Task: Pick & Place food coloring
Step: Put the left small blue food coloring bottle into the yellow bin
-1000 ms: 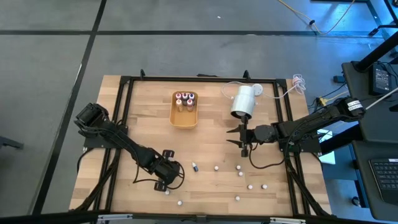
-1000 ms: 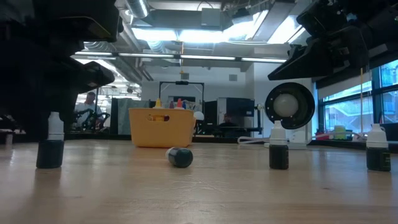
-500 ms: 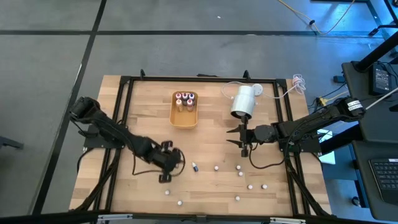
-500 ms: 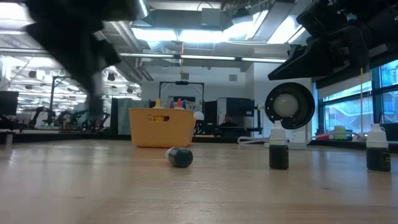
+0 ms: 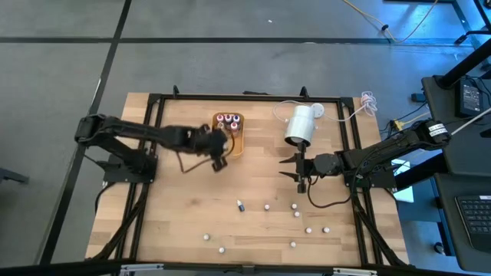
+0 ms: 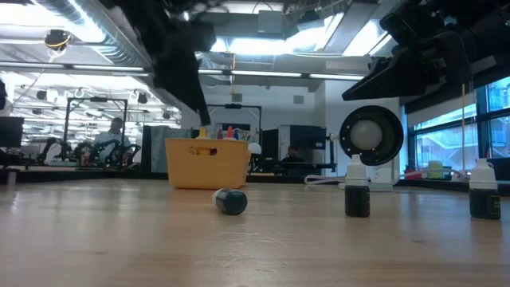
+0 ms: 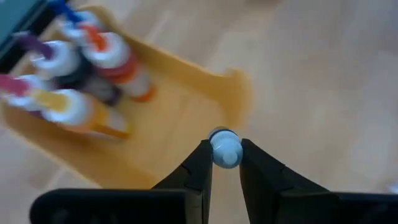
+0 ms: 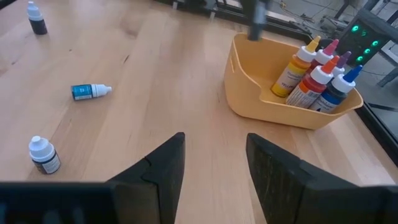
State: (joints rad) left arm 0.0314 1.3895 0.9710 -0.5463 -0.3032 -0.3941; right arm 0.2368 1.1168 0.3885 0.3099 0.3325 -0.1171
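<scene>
At the bin's near rim: the left gripper (image 7: 225, 163) hangs over the edge of the yellow bin (image 5: 234, 146), above the wooden table (image 5: 184, 207).
Left gripper: clenched on a small bottle (image 7: 225, 149), white cap between the two fingertips (image 7: 202, 163); the bottle's body points down and is hidden from the wrist view.
Held bottle and bin: in the left wrist view the bottle sits just at the bin's rim; whether it is inside the wall line or just outside, I cannot tell.
Bottles in the bin: a cluster of taller dropper bottles (image 8: 318, 79) stands upright at the bin's far end, with red, orange, yellow and blue bodies.
Loose bottles: one blue-labelled bottle (image 8: 91, 91) lies on its side near the table's middle; several others stand upright as white dots (image 5: 308, 229) across the near half of the table, well apart from the left gripper.
Right gripper: the right gripper (image 5: 300, 173) waits near the right of the table, just in front of the white cylinder (image 5: 300, 125), fingers apart and holding nothing.
Change from a second ago: the left arm has swung from the near-left part of the table up to the bin; the standing bottle seen at the left of the low view is gone from there; the right arm has not moved.
</scene>
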